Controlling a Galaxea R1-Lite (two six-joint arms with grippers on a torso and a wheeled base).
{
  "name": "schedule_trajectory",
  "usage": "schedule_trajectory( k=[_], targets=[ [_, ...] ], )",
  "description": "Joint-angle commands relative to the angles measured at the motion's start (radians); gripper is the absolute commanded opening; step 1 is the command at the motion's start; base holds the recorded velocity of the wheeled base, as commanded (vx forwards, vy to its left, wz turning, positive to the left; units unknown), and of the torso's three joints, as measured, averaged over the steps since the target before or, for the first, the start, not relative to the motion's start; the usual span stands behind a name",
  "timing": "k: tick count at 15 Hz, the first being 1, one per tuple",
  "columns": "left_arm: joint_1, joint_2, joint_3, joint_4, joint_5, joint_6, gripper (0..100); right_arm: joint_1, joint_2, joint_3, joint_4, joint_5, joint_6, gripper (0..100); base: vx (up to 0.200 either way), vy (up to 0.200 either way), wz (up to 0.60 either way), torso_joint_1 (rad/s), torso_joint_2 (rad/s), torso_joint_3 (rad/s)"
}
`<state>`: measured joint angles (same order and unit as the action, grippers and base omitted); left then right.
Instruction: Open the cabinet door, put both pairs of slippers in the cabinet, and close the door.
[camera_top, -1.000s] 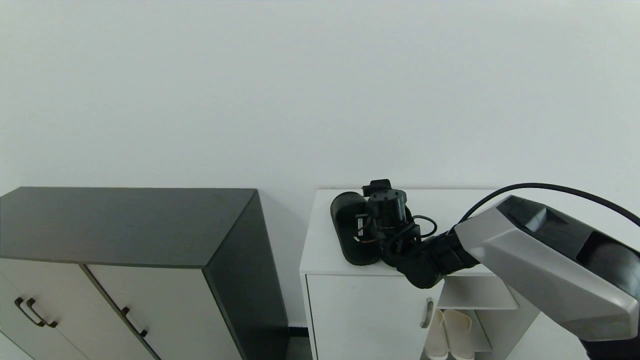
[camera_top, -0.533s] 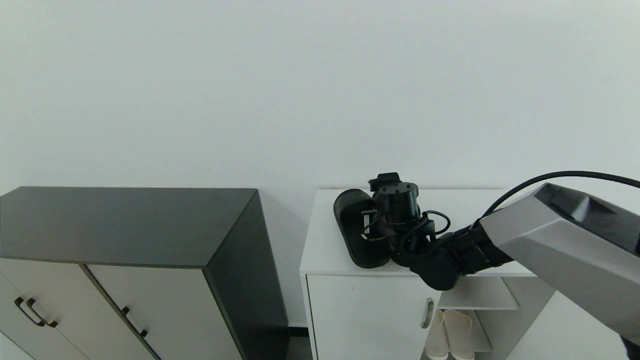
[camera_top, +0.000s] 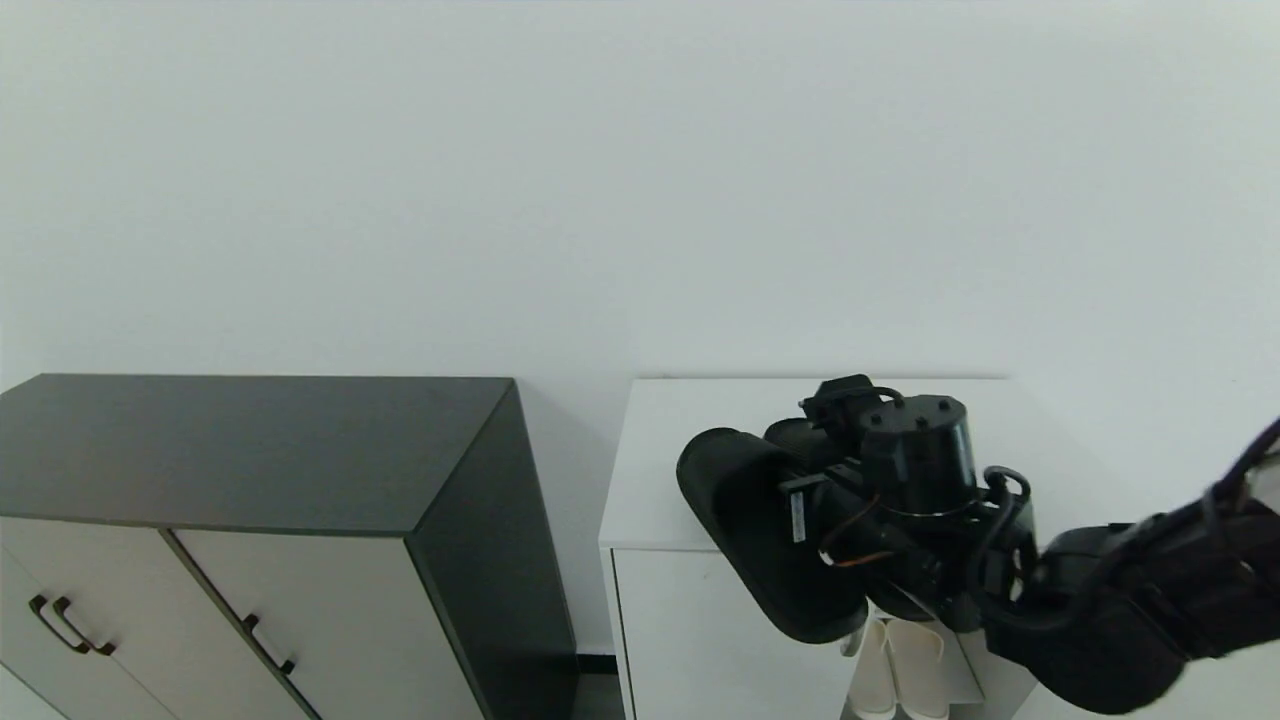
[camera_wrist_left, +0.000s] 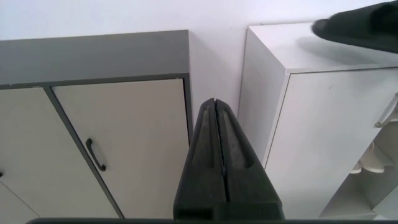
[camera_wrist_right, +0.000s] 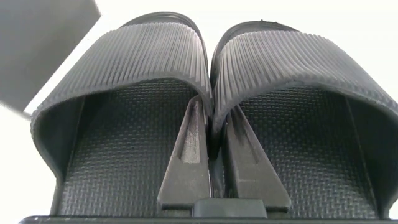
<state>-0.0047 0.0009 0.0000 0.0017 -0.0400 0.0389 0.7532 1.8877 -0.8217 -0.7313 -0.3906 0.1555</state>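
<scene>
A pair of black slippers (camera_top: 770, 545) hangs in the air in front of the white cabinet's (camera_top: 650, 480) top front edge, tilted. In the right wrist view my right gripper (camera_wrist_right: 214, 146) is shut on the two touching inner edges of the black slippers (camera_wrist_right: 149, 74), one finger inside each. A pair of white slippers (camera_top: 898, 670) stands on a low shelf in the cabinet's open right half. The white door (camera_wrist_left: 329, 137) on the cabinet's left half is shut. My left gripper (camera_wrist_left: 216, 109) is shut on nothing, low in front of the gap between the two cabinets.
A wide cabinet with a dark top (camera_top: 250, 450) and pale doors with dark handles (camera_wrist_left: 95, 154) stands left of the white cabinet, a narrow gap between them. A plain white wall runs behind both.
My right arm has lifted the black slippers off the white cabinet's top and drawn them back toward me and to the right. The left side has not changed.
</scene>
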Motion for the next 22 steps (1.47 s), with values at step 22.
schedule_trajectory(
  k=[22],
  targets=[
    [0.0,0.001,0.0,0.0,0.0,-0.031,0,0.072,-0.134,0.119,-0.023,-0.04,0.033,0,-0.091,0.0,0.0,0.001,0.0,0.001]
  ],
)
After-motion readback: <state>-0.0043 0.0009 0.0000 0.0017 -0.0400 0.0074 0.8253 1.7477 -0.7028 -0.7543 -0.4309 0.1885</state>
